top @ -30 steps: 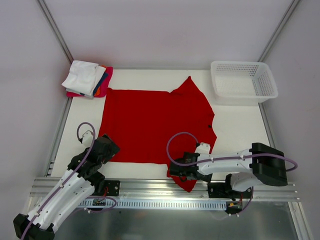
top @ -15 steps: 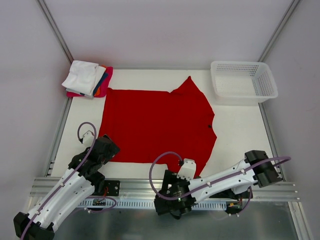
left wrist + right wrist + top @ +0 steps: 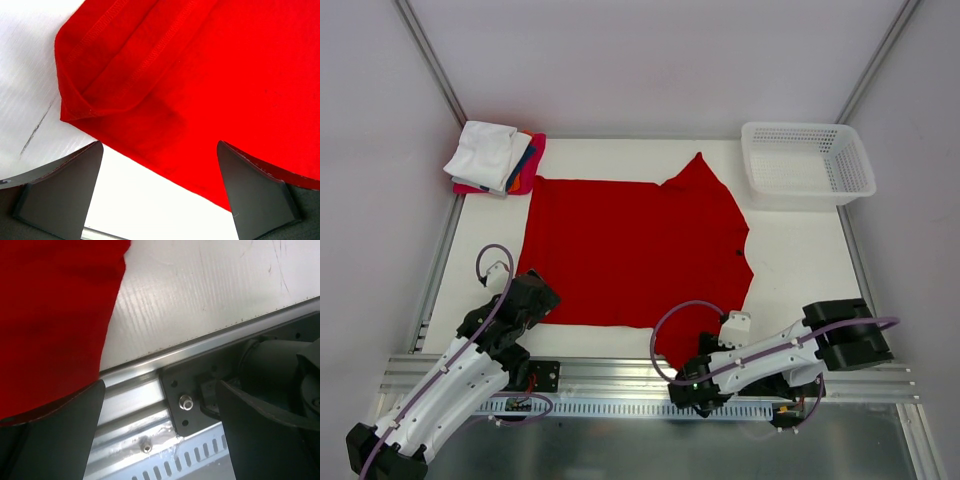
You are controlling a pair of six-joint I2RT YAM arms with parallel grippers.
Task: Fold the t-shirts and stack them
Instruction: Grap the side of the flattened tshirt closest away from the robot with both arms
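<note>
Hanging released and empty, the left end effector [image 3: 157, 150] and right end effector [image 3: 160, 390] border the red t-shirt [image 3: 620, 250].

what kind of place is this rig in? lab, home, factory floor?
Most likely a lab test cell: a white table walled by plain panels, the left arm and right arm bolted to an aluminium rail at its near edge, a red t-shirt staged by folded shirts.
</note>
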